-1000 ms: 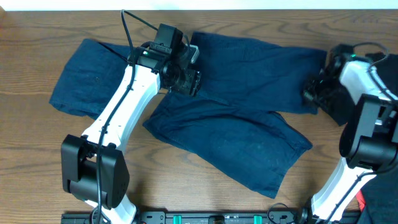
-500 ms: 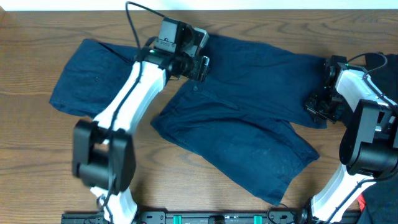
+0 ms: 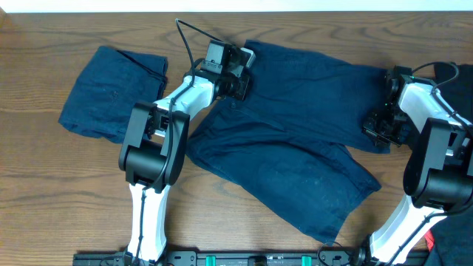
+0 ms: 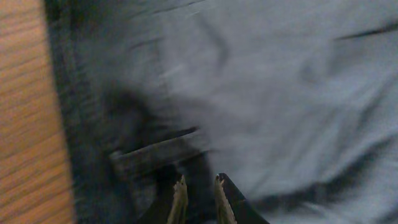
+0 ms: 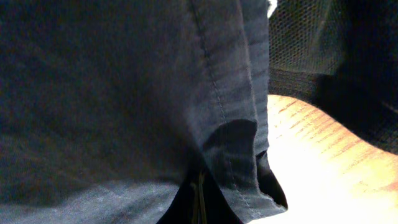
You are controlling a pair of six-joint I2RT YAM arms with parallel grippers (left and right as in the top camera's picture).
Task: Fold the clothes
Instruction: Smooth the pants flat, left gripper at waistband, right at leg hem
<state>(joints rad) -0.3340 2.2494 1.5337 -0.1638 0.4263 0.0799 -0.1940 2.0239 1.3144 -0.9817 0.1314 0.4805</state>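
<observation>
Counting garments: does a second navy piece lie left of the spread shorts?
Yes, a separate navy piece lies on the wood left of the spread shorts.

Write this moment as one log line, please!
left gripper: pinching spread shorts waistband | right gripper: clamped on their edge | fold: not started

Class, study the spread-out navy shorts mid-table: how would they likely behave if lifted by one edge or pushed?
Probably floppy: the shorts lie in soft creases, so a lifted edge would drape. Likely to bunch rather than slide if pushed, given the woven cloth on the wooden table. They lie flat, so rolling or tipping seems unlikely.
</observation>
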